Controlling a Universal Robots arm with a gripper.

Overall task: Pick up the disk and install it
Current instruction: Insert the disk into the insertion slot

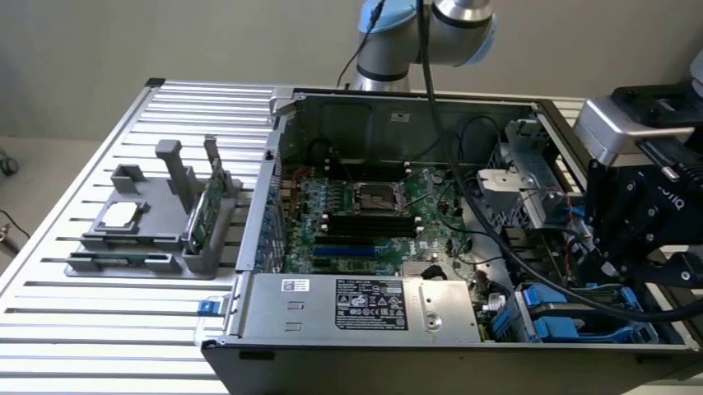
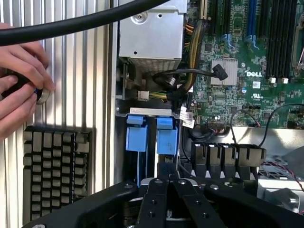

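Records gripper (image 2: 167, 180) closed, tips pressed fully together, above the drive bay of the open computer case (image 1: 384, 115). Cannot tell whether anything thin is pinched between them. Locates the disk (image 2: 166, 137) in that bay, standing on edge, blue carrier end toward the gripper and close to the tips. Notes a second blue carrier (image 2: 137, 135) just beside it. Notes a person's hands (image 2: 19, 90) on a small knob (image 2: 42, 96) at the slatted table (image 2: 80, 71), near a black gridded block (image 2: 57, 175).

We see the disk (image 1: 549, 317) by its bright blue carrier, seated in the case's near bay, on the exterior view's right.
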